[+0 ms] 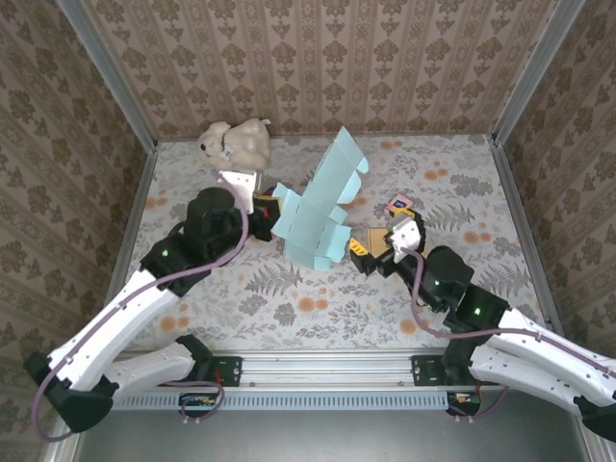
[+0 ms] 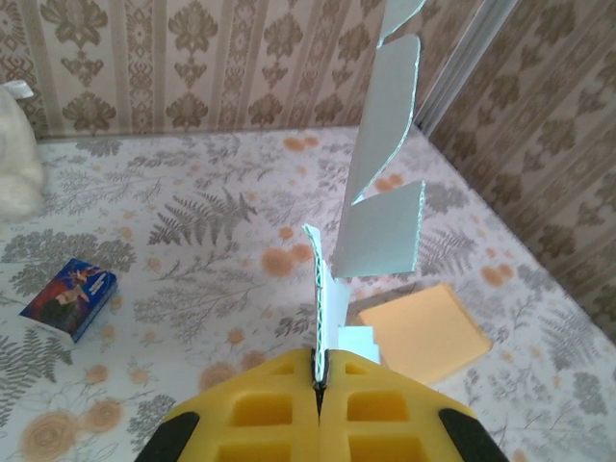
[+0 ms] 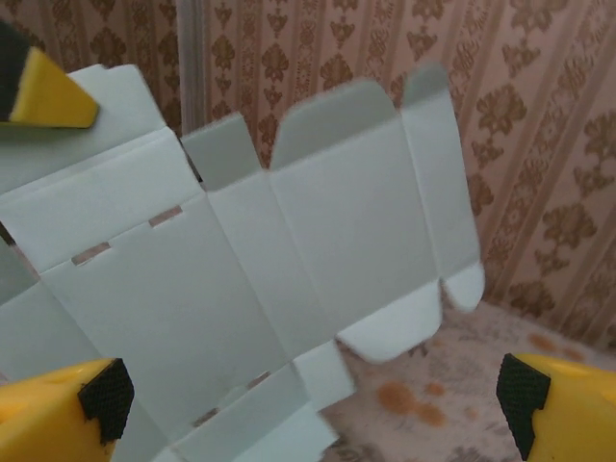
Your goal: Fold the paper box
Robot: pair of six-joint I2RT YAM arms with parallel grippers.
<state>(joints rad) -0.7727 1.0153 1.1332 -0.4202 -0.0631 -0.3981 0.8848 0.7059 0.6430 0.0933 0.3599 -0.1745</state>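
— Paper box [image 1: 322, 207] [image 2: 385, 164] [image 3: 289, 260]: where does it sit?

— It is an unfolded pale blue blank, held up on edge over the middle of the flowered table [image 1: 289, 308], between the two arms. From above, it leans from lower left to upper right, its tabs fanned towards the right.

— What holds it?

— The left gripper [image 1: 266, 204] [image 2: 320, 371] does. In the left wrist view its yellow pads [image 2: 274, 409] are pressed together, with a thin edge of card pinched in the seam between them. The rest of the sheet rises away from it.

— And the other arm?

— The right gripper [image 1: 364, 252] [image 3: 313, 399] stands with its jaws spread wide, just beside the lower right edge of the paper box. In the right wrist view the creased panels and rounded flaps face the camera, with one yellow finger at each lower corner. Whether either finger touches the card cannot be told, and nothing is clamped.

— What else lies on the table?

— A cream plush toy [image 1: 236, 142] [image 2: 14, 164] sits at the back left, near the wall. A small blue carton [image 2: 69, 296] lies flat, well apart from the sheet. An orange pad [image 2: 423, 332] lies on the cloth beyond the left gripper's fingers, near the foot of the raised card.
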